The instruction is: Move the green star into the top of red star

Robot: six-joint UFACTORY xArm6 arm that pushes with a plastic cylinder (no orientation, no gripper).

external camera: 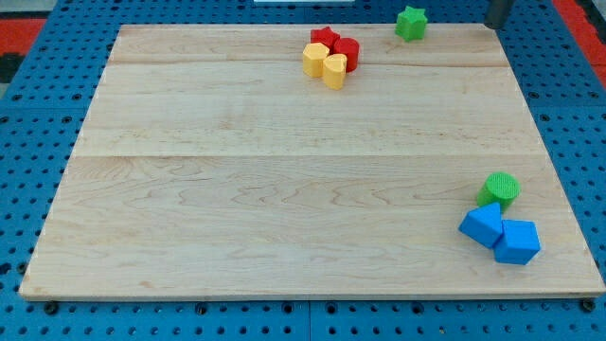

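Pale wood makes up the rectangular board [284, 189] that fills most of the camera view, lying on a blue perforated surface [28, 114] with red areas showing at the view's top corners.

The small green star-shaped block [411, 23] sits at the board's top edge, right of centre. To its left and slightly lower, apart from it, a tight cluster of four blocks stands together: the red star-shaped block [324, 39] at the cluster's upper left, a red rounded block [347, 52] at its right whose exact shape cannot be made out, a yellow block [314, 60] at the lower left, and a second yellow block [334, 70] at the bottom, each touching its neighbours.

Near the view's lower right corner a green cylinder block [500, 189] stands just above two blue blocks: a blue angular block [483, 226] and a blue cube-like block [517, 242], which touch each other.

A dark rod [498, 11] enters at the view's top edge, to the right of the green star and clearly apart from it. Only a short stub shows, so whether its visible lower end is the arm's tip cannot be told; it carries nothing and touches no block.
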